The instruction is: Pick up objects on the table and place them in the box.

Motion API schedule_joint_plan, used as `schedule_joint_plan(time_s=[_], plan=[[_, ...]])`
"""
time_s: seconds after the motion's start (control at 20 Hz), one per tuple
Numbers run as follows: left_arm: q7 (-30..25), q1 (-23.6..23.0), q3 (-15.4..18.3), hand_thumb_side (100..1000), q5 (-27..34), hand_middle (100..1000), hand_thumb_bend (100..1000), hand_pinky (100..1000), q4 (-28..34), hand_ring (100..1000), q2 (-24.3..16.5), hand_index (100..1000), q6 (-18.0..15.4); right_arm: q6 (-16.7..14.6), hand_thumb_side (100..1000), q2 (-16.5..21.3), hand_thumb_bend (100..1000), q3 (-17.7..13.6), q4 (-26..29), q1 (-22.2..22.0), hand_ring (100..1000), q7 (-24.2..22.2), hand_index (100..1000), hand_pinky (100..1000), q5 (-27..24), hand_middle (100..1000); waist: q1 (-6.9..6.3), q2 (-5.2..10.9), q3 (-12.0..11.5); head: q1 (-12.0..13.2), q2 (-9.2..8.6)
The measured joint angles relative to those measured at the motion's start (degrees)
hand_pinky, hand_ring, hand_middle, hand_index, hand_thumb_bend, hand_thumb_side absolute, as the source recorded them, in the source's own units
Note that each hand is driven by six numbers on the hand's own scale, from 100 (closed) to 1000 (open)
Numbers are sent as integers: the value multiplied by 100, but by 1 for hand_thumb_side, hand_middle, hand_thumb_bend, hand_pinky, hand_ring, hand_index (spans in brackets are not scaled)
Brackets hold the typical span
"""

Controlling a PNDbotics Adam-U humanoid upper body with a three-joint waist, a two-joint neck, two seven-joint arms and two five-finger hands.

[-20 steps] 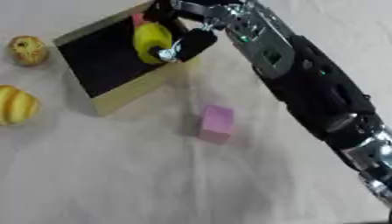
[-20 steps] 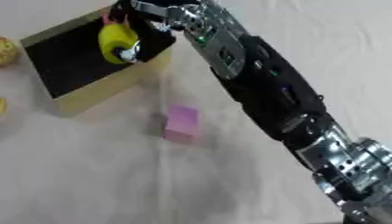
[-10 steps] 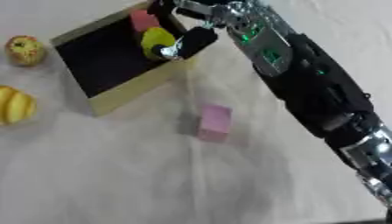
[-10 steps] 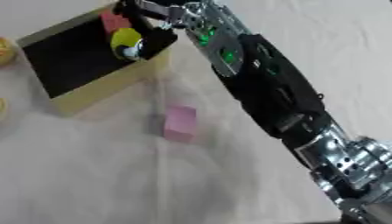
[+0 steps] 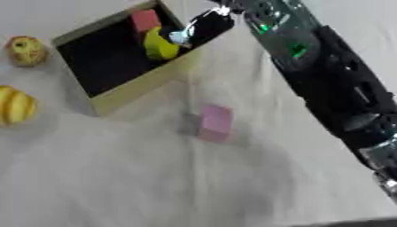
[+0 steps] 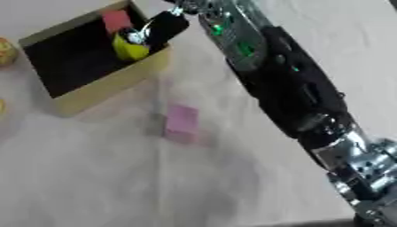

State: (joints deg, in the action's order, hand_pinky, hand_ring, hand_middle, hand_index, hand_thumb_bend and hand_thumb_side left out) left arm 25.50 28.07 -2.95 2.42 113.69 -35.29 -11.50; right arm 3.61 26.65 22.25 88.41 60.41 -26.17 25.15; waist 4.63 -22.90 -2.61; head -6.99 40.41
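Note:
A tan box with a dark inside stands at the upper left. A yellow object lies inside it against the right wall, beside a red block in the far corner. My right hand reaches over the box's right rim from the upper right. Its dark fingers are straight, and their tips are just above the yellow object. A pink block lies on the cloth in front of the box. My left hand shows in neither view.
A red-and-yellow apple and a yellow pastry lie left of the box, one farther back and one at the left edge. My right arm crosses the right side of the table. A pale cloth covers the table.
The right hand has moved up from the yellow object. The object now lies inside the box, below the fingertips. The views have barely shifted.

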Motion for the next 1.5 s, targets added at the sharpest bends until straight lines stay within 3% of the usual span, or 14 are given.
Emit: schedule_joint_plan(time_s=[0.25,0.45,1.0,1.35,1.5], plan=[[37,-84,3,654,-29,787,528,770,0,806,-3,937,14,356,355,644,312,11,1504,-504,871,-234,880,873,-176,811,-29,49,85,54,44],[58,-160,22,655,-50,787,527,770,0,806,-6,937,21,518,365,802,301,44,2310,-826,870,-487,881,873,-155,811,-74,97,166,134,70],[85,-330,39,658,-104,786,524,768,0,806,-58,935,46,378,369,477,305,185,2498,-1734,882,-409,885,876,753,823,-71,147,341,220,139],[96,-341,39,659,-115,786,523,767,0,806,-58,933,58,414,402,387,293,306,2499,-2092,885,-451,886,877,963,827,-82,147,363,217,144],[95,-341,39,660,-116,786,523,767,0,806,-58,931,59,488,470,365,284,336,2499,-2206,891,-495,893,878,1054,831,-95,146,364,208,144]])
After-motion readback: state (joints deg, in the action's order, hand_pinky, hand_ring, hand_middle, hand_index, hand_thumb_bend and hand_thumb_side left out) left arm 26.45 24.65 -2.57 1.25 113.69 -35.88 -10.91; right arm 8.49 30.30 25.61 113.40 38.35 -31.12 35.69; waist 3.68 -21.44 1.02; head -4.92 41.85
